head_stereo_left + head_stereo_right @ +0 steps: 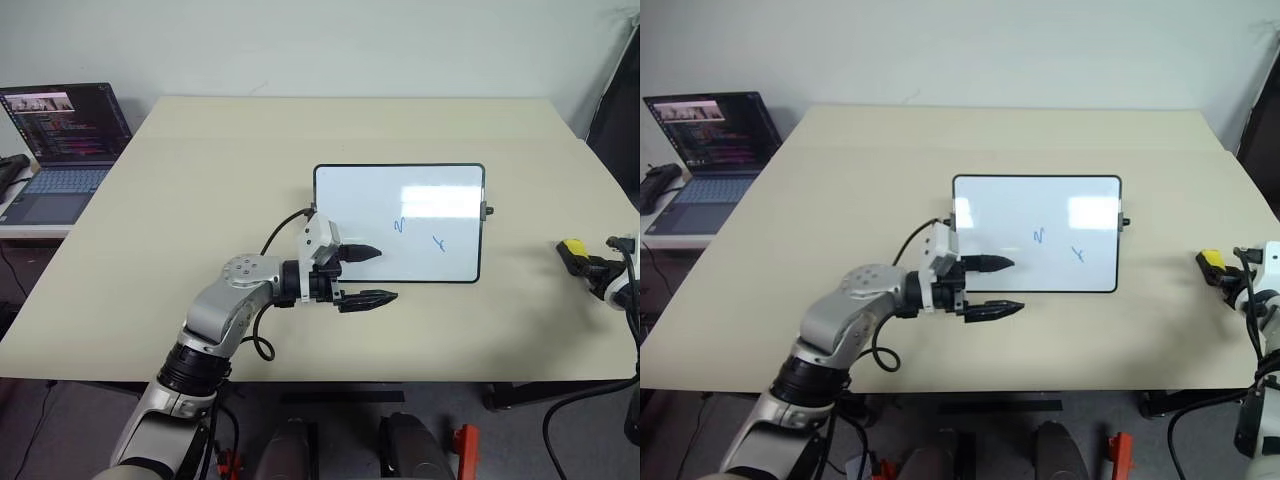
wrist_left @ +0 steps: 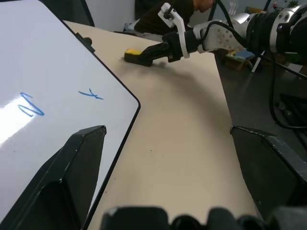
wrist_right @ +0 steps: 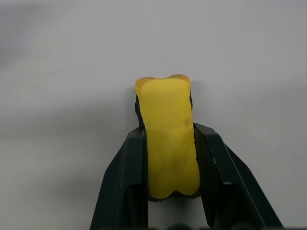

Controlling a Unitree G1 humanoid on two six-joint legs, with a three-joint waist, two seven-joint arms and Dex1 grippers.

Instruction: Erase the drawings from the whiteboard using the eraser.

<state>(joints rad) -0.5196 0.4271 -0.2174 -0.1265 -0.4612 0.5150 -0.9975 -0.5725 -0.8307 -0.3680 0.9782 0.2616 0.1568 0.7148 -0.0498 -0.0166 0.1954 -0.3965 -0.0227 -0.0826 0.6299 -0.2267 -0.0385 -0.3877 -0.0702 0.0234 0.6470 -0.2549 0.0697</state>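
Note:
The whiteboard (image 1: 400,222) lies flat in the middle of the table, with two small blue drawings (image 1: 400,226) (image 1: 438,243) on its lower right part. My left gripper (image 1: 368,276) hovers open at the board's near left corner, one finger over the board and one over the table. At the table's right edge, my right gripper (image 3: 169,158) is shut on the yellow eraser (image 3: 168,134), which is squeezed between both fingers. The eraser (image 1: 573,249) sits low over the table, well right of the board.
An open laptop (image 1: 62,150) stands on a side table to the left. The beige table (image 1: 200,180) has wide bare areas left of and beyond the board. A cable loops from my left wrist.

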